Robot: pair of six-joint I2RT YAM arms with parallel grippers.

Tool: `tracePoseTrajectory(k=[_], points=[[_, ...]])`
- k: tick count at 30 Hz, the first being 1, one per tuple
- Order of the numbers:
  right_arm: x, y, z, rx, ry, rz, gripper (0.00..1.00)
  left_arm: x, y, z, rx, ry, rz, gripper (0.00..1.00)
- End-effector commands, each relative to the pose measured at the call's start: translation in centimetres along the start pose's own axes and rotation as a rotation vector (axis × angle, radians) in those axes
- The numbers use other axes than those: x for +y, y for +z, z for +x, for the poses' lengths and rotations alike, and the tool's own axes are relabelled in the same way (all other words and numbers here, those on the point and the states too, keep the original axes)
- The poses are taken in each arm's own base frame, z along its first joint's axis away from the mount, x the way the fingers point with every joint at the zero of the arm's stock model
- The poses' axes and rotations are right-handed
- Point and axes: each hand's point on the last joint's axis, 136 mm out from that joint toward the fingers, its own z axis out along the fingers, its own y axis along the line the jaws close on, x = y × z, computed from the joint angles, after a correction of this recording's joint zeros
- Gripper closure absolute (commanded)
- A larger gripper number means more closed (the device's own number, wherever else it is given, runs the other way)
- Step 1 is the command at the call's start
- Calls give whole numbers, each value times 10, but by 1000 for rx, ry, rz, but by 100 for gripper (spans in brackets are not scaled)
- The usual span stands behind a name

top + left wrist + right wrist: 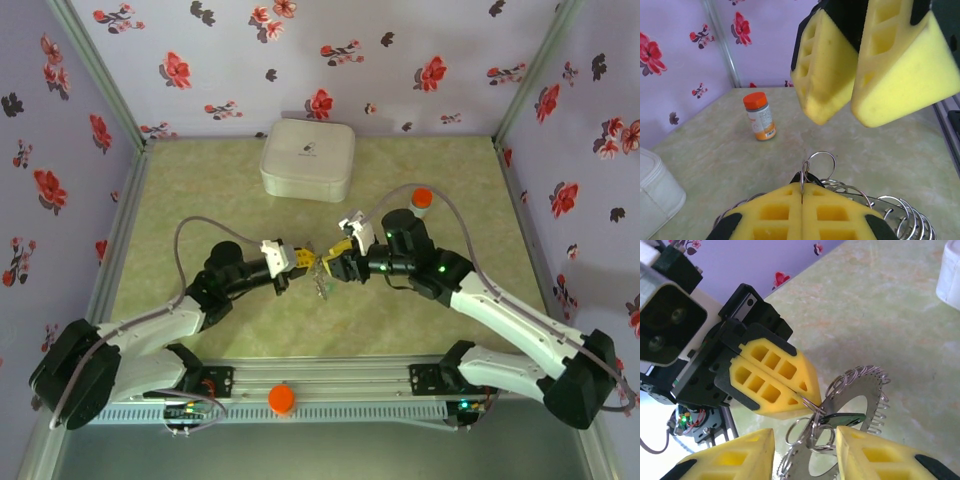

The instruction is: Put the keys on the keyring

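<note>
**Clerk:** Right wrist view, item one: keyring (865,387). Flat grey disc, hollow middle, wire coils round the edge. Location?

**Keeper:** On the arms' side of the white case (952,270), well apart from it, where the two grippers meet. Resting on the table or lifted, I cannot tell.

**Clerk:** Handling?

**Keeper:** Judged light, rigid, slick metal. The coils look springy and apt to snag. Take it by the flat band.

**Clerk:** Item two: dark key (842,418).

**Keeper:** Thin, stiff, tiny, likely to swivel. It hangs from its small loop (810,402), farther from the case than that loop. The loop is the hold.

**Clerk:** End effectors?

**Keeper:** Left gripper (806,391): pads pressed together, pinching that loop. Right gripper (805,455): fingers apart, either side of the loops, nothing clamped.

**Clerk:** What does the left wrist view add?

**Keeper:** The key's black head at the pad seam and the coils seen edge-on. Also an orange-capped bottle (760,116) to the case's right, apart from it. The disc's hollow reads better from the right wrist.

**Clerk:** And the top external view?

**Keeper:** Both arms tip to tip, nearer than the case. The keyring is too small there to judge.
</note>
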Motion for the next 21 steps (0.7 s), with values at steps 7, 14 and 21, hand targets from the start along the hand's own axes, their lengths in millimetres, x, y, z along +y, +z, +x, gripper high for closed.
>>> tracePoseTrajectory(k=[7, 14, 21], points=[[-7, 11, -5, 58, 80, 49, 70, 6, 1, -20, -65, 23, -34, 100], [-9, 20, -3, 83, 91, 44, 74, 6, 0, -19, -66, 25, -34, 100], [-13, 19, -3, 87, 67, 69, 87, 6, -1, -19, -66, 25, -35, 100]])
